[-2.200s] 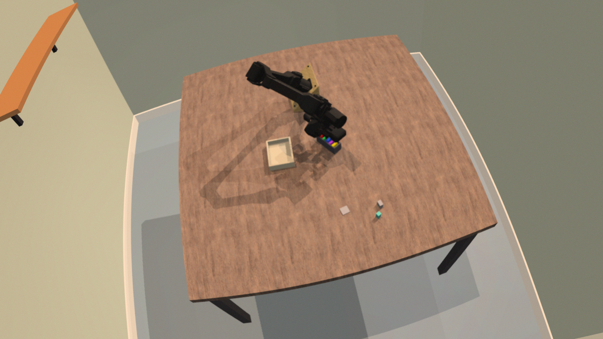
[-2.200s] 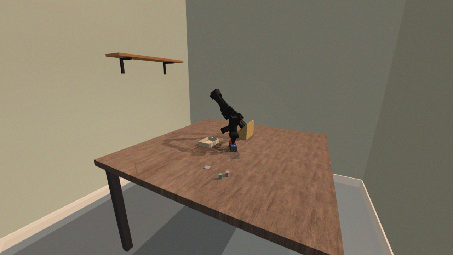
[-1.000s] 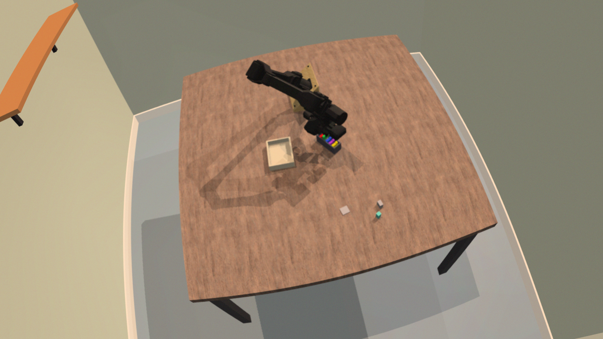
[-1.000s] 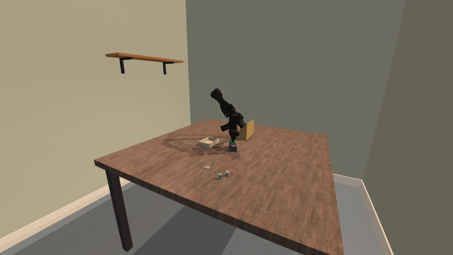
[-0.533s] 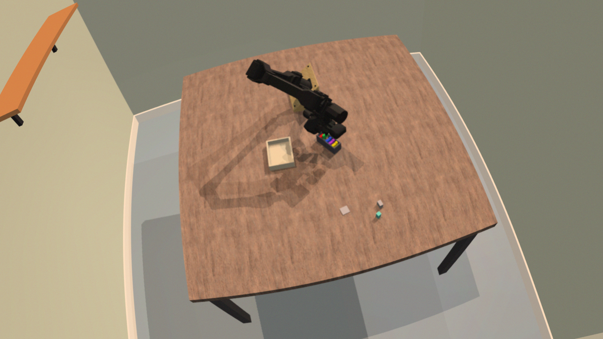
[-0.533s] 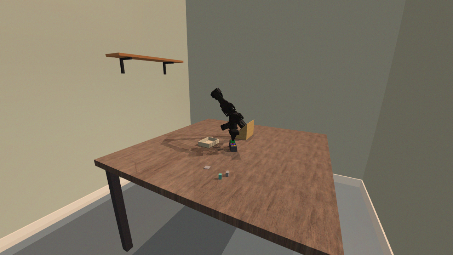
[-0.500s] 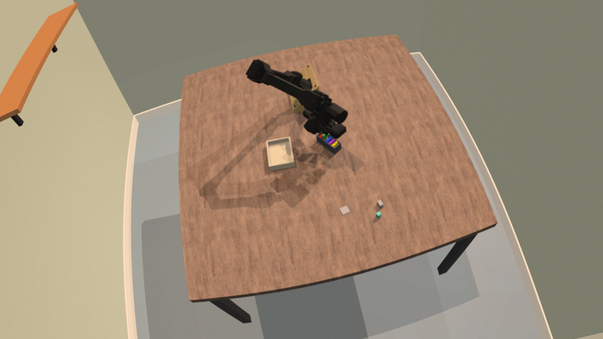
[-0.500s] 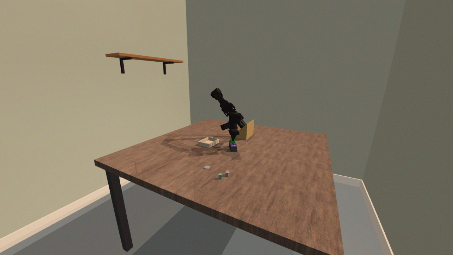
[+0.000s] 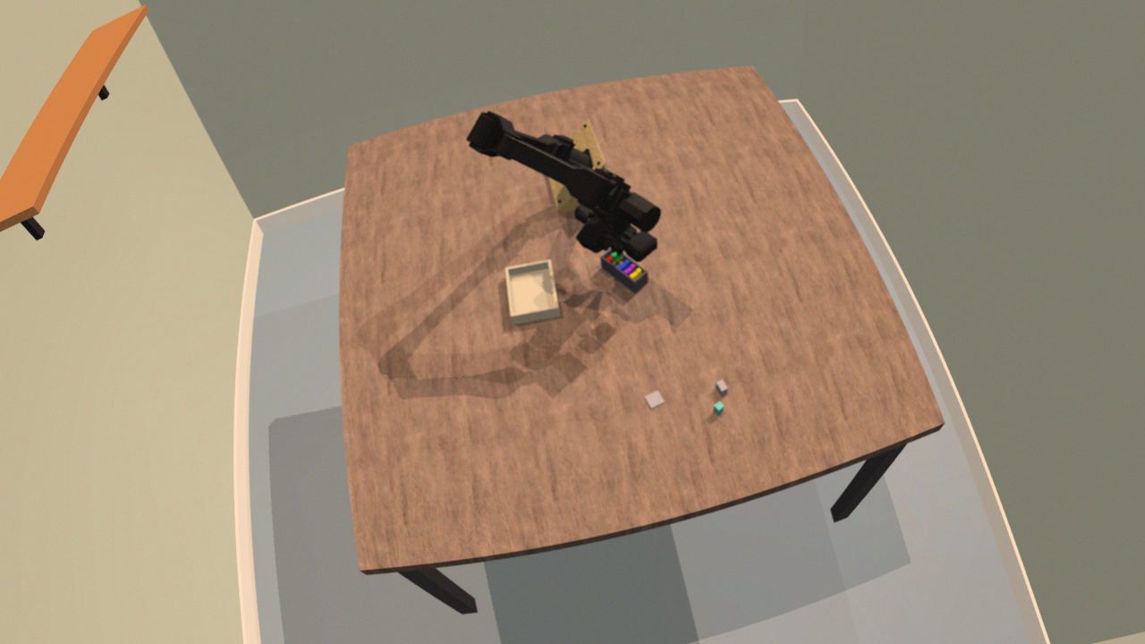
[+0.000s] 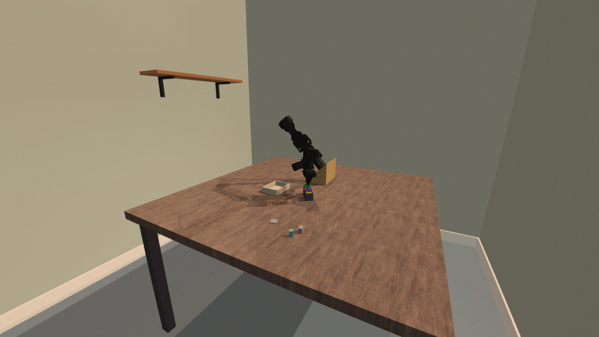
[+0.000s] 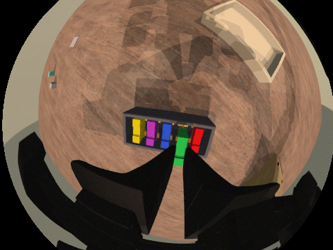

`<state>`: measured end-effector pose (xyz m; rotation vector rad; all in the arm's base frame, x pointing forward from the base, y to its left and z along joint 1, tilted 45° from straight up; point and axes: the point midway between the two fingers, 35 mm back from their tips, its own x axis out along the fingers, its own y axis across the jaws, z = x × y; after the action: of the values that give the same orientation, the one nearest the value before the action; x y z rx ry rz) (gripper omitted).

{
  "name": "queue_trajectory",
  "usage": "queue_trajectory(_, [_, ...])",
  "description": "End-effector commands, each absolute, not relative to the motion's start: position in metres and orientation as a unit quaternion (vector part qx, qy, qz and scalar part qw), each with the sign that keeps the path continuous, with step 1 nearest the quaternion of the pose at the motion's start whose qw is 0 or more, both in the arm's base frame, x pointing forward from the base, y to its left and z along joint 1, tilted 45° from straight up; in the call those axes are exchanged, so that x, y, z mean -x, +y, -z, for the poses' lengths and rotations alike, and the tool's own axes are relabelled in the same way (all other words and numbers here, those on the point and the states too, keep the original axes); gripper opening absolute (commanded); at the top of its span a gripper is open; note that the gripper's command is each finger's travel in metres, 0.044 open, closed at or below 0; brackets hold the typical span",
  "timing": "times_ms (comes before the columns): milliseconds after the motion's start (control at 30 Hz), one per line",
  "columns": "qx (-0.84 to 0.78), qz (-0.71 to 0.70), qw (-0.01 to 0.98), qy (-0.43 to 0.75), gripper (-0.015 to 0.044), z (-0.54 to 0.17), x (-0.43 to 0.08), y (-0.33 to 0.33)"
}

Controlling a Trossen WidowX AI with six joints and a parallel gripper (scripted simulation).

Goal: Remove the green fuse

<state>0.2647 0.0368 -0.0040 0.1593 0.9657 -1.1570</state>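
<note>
A dark fuse block (image 11: 210, 140) (image 9: 618, 275) (image 10: 308, 196) stands on the table and holds yellow (image 11: 136, 130), purple (image 11: 151, 132), blue (image 11: 166, 135) and red (image 11: 197, 140) fuses. My gripper (image 11: 180, 151) (image 9: 614, 254) (image 10: 307, 183) is shut on the green fuse (image 11: 180, 149) (image 10: 306, 185). The fuse is raised partly out of its slot between the blue and red fuses, and its lower end still shows inside the block. The beige tray (image 9: 512, 298) (image 10: 269, 190) (image 11: 273, 62) stands empty to the left of the block.
A tan upright board (image 9: 588, 139) (image 10: 328, 171) stands behind the arm. A flat grey tile (image 9: 656, 398) (image 10: 273, 220), a small grey cube (image 9: 721, 386) (image 10: 300, 229) and a teal cube (image 9: 718, 407) (image 10: 291, 232) lie nearer the table's front edge.
</note>
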Motion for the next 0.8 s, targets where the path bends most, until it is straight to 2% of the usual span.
queue_trajectory(0, [-0.074,0.525,0.725,0.439,0.0,0.003,-0.264,0.038])
queue_trajectory(767, [-0.074,0.525,0.725,0.439,0.0,-0.014,-0.262,0.054])
